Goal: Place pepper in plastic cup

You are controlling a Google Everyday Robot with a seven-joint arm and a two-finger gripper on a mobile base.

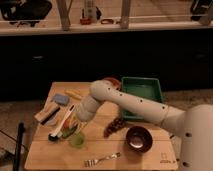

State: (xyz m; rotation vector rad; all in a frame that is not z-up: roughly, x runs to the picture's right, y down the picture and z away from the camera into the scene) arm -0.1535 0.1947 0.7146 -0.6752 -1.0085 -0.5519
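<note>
The plastic cup is small and translucent light green, and stands upright near the front left of the wooden table. The gripper hangs at the end of the white arm, just above and behind the cup, over a cluster of utensils and toy food. A slim dark green piece, which looks like the pepper, is right under the gripper, by the cup's upper left side. I cannot tell whether the gripper holds it.
A dark brown bowl stands at the front right, with a fork in front and a dark grape bunch beside it. A green tray is at the back right. A blue sponge, a yellow corn piece and a brush lie at the left.
</note>
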